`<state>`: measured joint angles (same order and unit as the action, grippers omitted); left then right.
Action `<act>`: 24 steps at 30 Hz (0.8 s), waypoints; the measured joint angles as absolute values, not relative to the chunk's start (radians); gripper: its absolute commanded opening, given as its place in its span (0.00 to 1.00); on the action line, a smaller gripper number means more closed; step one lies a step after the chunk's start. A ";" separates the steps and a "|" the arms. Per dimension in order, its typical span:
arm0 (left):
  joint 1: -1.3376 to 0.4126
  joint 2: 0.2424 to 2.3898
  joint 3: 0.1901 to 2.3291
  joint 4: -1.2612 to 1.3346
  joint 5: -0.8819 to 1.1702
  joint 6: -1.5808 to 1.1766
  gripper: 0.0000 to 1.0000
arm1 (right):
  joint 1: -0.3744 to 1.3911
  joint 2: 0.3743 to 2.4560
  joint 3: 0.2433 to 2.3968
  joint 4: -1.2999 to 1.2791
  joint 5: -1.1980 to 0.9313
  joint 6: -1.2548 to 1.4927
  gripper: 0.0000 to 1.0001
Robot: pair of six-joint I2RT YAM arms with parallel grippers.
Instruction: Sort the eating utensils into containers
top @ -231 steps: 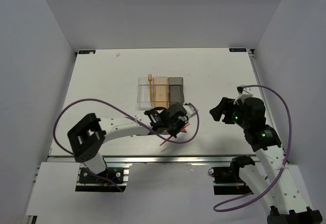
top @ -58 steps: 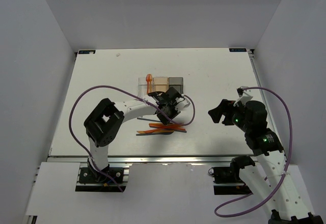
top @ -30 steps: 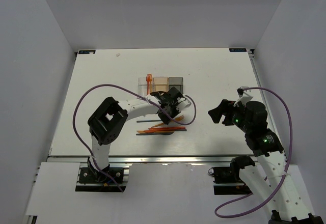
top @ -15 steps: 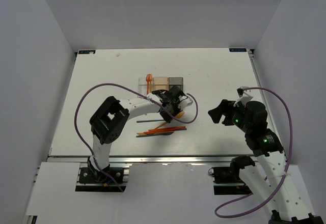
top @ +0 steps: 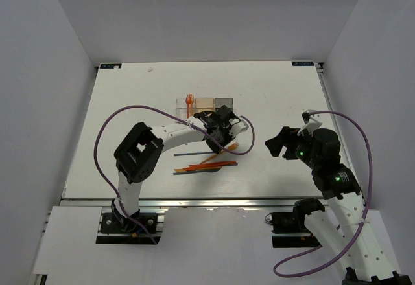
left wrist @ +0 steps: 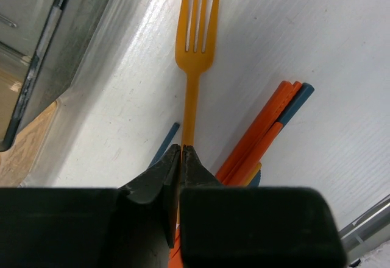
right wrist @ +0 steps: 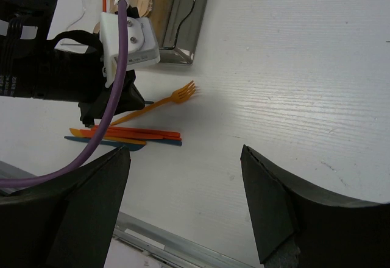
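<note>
My left gripper (top: 222,141) is shut on the handle of an orange fork (left wrist: 194,49), whose tines point away from it. The fork is low over the table just in front of the dark grey bin (top: 224,105). It also shows in the right wrist view (right wrist: 175,96). The tan bin (top: 204,106) and the clear bin (top: 184,111) stand to the left of the dark one. An orange utensil (top: 189,100) stands in the clear bin. A pile of orange and dark blue utensils (top: 206,164) lies in front of the bins. My right gripper (top: 275,144) is open and empty, well to the right.
The dark bin's corner (left wrist: 58,33) and the tan bin (left wrist: 21,155) sit to the left of the fork in the left wrist view. The left arm's purple cable (top: 241,144) loops beside the gripper. The table's front rail (top: 214,201) runs along the near edge.
My left gripper has come down, shut on the orange fork and moved back and right, toward the bins. The right arm has stayed still.
</note>
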<state>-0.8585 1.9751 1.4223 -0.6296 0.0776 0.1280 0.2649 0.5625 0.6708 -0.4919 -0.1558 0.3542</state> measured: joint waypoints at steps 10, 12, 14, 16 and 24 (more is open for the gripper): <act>-0.860 1.975 1.422 -0.644 0.094 0.131 0.39 | 0.270 0.564 0.671 -0.492 -0.155 0.354 0.78; -0.860 1.975 1.422 -0.643 0.094 0.127 0.41 | 0.270 0.564 0.671 -0.492 -0.155 0.354 0.78; -0.860 1.975 1.426 -0.643 0.095 0.125 0.41 | 0.270 0.565 0.671 -0.492 -0.155 0.354 0.78; -0.861 1.975 1.441 -0.644 0.094 0.123 0.40 | 0.270 0.566 0.671 -0.492 -0.155 0.354 0.78; -0.875 2.002 1.544 -0.634 0.094 0.122 0.38 | 0.271 0.571 0.671 -0.492 -0.155 0.354 0.78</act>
<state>-0.8745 2.0022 1.5444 -0.6342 0.0937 0.1223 0.2707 0.5709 0.6708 -0.4919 -0.1555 0.3542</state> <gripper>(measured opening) 0.392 0.784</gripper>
